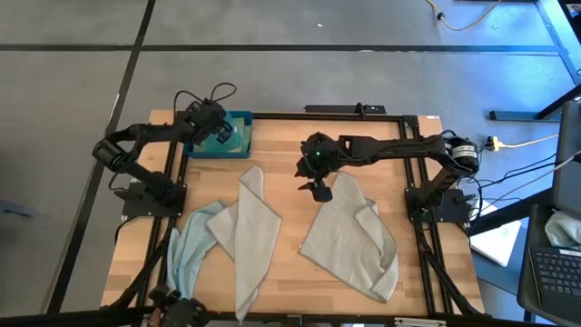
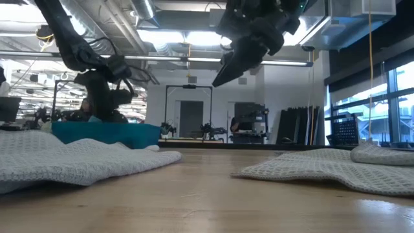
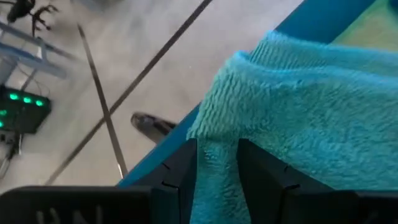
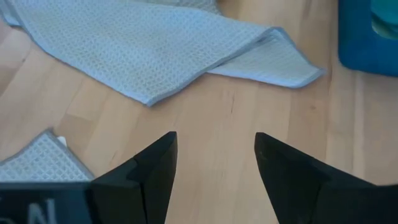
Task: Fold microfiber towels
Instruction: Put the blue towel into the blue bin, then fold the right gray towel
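Observation:
A teal towel [image 3: 298, 106] lies bunched in the dark blue tray [image 1: 238, 118] at the table's far left, with a pale green cloth [image 3: 373, 28] beside it. My left gripper [image 3: 217, 180] is at the tray, part open over the teal towel. A light grey towel [image 1: 250, 232] and a pale blue one [image 1: 189, 247] lie crumpled, overlapping, at the near left. Another light grey towel [image 1: 354, 241] lies rumpled at the near right. My right gripper [image 1: 318, 188] hovers open above the table's middle, over bare wood just past the right grey towel's far corner [image 4: 37, 163]. My left gripper holds its two fingers apart at a raised ridge of the teal towel [image 3: 217, 146], slanting down toward the tray. Whether this is an edge or a fold, I cannot tell. The rest of the towel lies bunched in the tray, slack.
The tray's blue wall [image 3: 155, 163] runs along the table's far left edge, with the room's floor beyond it. Bare wood [image 4: 230, 106] shows between the two grey towels and along the table's middle. A black frame borders the table [image 1: 413, 173].

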Controlling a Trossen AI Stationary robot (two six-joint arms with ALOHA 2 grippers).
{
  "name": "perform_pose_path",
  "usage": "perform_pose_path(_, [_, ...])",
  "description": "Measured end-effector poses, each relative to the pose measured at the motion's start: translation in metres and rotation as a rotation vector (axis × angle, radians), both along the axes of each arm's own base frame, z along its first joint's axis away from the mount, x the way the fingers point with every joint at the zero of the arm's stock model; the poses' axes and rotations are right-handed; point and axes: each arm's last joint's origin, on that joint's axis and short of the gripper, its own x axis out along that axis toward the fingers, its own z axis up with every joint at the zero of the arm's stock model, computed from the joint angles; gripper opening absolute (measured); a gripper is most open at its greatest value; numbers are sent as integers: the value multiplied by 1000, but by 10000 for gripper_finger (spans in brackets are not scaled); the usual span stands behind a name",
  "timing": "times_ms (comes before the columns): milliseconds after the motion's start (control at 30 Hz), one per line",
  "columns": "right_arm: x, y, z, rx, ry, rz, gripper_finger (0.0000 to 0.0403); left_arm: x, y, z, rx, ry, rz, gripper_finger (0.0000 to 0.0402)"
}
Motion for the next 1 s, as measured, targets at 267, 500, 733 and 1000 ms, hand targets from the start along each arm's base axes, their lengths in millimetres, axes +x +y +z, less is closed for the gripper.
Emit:
perform_pose_path(267, [-1, 0, -3, -2, 2, 1, 218, 13, -8, 11, 55, -12, -42, 108])
perform_pose_path(500, [-1, 0, -3, -3, -1, 2, 218, 23, -39, 54, 144, -128, -177, 108])
perform_pose_path(733, [2, 4, -1, 25, -24, -10, 218, 21, -103, 90, -11, -362, -609, 108])
perform_pose_path(1000, [30, 27, -35, 309, 4, -2, 218, 24, -161, 96, -327, -555, -857, 108])
